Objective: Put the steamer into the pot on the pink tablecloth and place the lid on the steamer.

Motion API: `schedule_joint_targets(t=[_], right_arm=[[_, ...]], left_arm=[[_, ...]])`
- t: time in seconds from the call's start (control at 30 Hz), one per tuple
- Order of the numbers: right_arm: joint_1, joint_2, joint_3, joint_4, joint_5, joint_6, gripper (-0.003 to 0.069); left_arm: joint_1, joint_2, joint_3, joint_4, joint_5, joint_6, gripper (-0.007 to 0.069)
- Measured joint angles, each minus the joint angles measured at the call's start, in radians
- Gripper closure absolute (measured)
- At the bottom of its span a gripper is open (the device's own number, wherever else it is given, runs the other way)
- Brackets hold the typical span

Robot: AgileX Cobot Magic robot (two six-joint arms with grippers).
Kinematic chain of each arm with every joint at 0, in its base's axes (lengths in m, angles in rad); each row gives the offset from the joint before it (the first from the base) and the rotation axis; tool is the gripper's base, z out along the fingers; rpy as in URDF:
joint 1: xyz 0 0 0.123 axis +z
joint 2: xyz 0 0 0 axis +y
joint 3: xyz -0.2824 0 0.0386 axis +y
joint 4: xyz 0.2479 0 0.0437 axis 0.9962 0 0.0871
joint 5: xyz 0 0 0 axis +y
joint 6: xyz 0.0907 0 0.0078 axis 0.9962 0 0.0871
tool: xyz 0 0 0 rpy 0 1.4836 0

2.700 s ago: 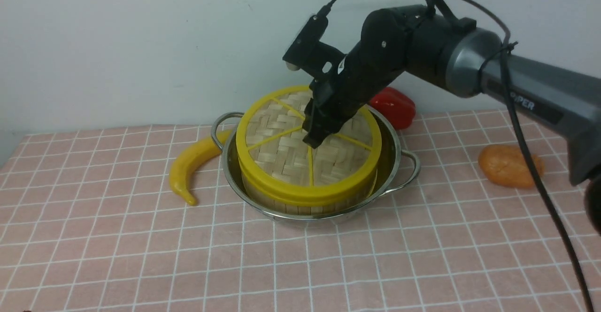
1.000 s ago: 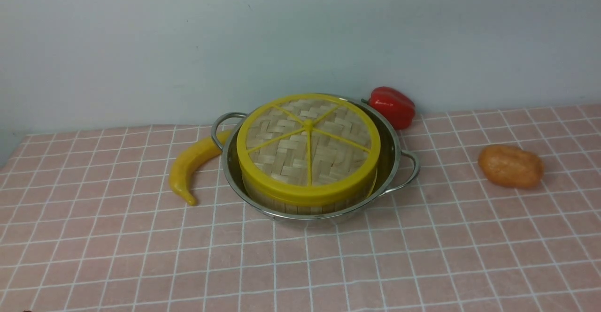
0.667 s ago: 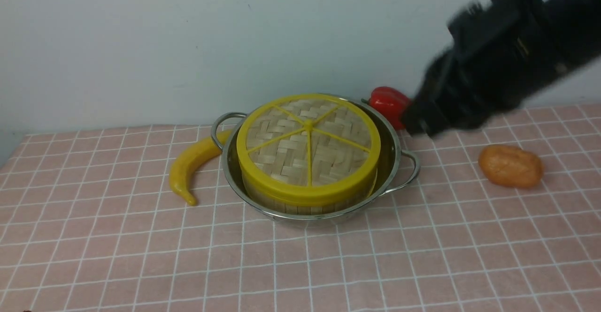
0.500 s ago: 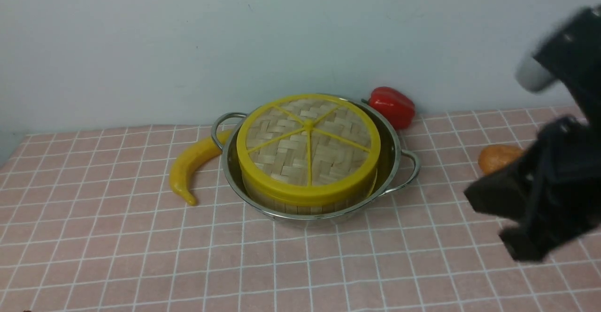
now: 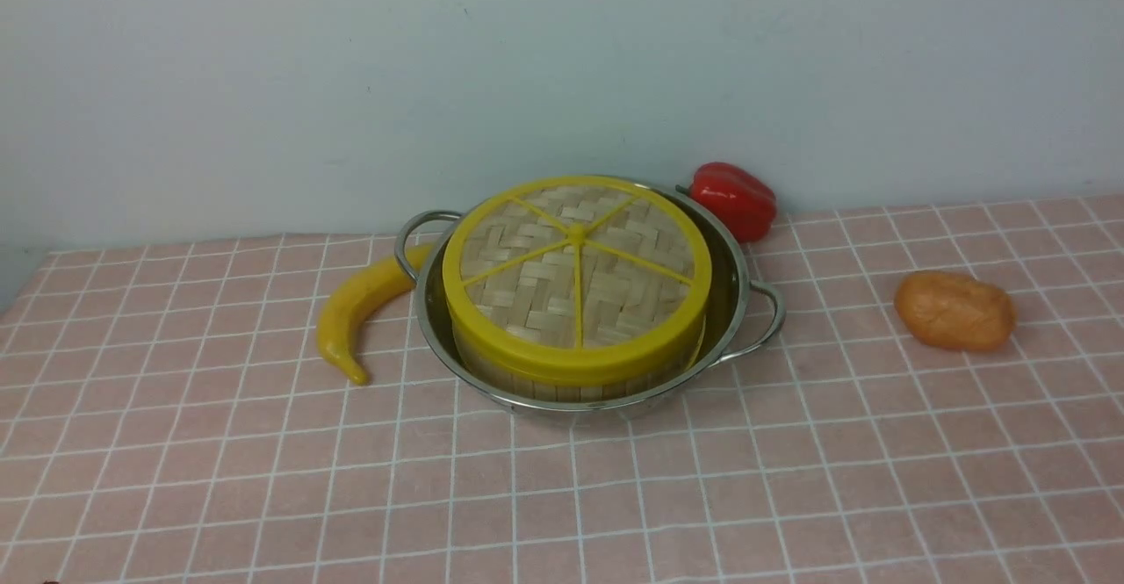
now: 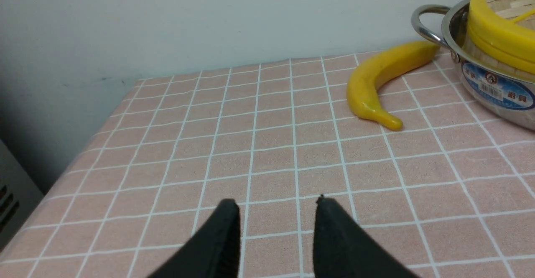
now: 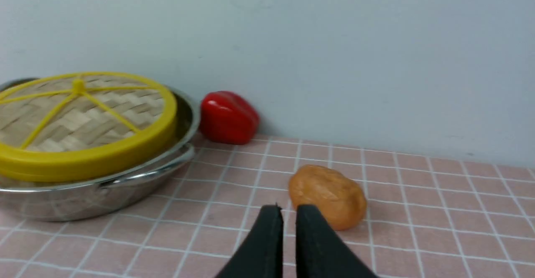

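Observation:
The steel pot (image 5: 736,278) stands on the pink tablecloth (image 5: 562,505) near the back wall. Inside it sits the bamboo steamer (image 5: 544,386), of which only the side wall shows. The woven lid (image 5: 575,268) with yellow rim and spokes lies flat on top of it. Neither arm appears in the front view. My left gripper (image 6: 278,202) hovers over bare cloth, open and empty, well away from the pot (image 6: 497,90). My right gripper (image 7: 288,207) stands well short of an orange lump, slightly open with a narrow gap and nothing in it.
A yellow banana (image 5: 356,312) lies against the pot's left handle. Behind the pot on the right sits a red pepper (image 5: 733,198) by the wall. An orange potato-like lump (image 5: 953,310) lies to the right. The cloth's left edge (image 6: 104,123) drops off.
My right arm, which was over the lid, has swung away to the right, and is now out of the front view. The lid stays on the steamer.

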Motion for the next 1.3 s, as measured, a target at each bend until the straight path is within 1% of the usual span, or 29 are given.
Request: schedule_joint_targets(t=[0.07, 0.2, 0.4, 0.7, 1.3], right_arm=[[-0.028, -0.065, 0.052, 0.006, -0.005, 0.0, 0.0579], [-0.037, -0.161, 0.095, 0.015, 0.01, 0.0, 0.0568], [-0.037, -0.17, 0.099, 0.015, 0.137, 0.001, 0.0547], [-0.037, -0.17, 0.099, 0.016, 0.143, 0.075, 0.0523], [-0.037, -0.17, 0.099, 0.023, 0.143, 0.082, 0.0473]], left_arm=[[0.0, 0.0, 0.0, 0.0, 0.0, 0.0, 0.0382], [0.0, 0.0, 0.0, 0.0, 0.0, 0.0, 0.0382], [0.0, -0.002, 0.0, 0.001, 0.0, 0.0, 0.0382], [0.0, -0.002, 0.0, 0.001, 0.0, 0.0, 0.0382], [0.0, -0.002, 0.0, 0.001, 0.0, 0.0, 0.0382]])
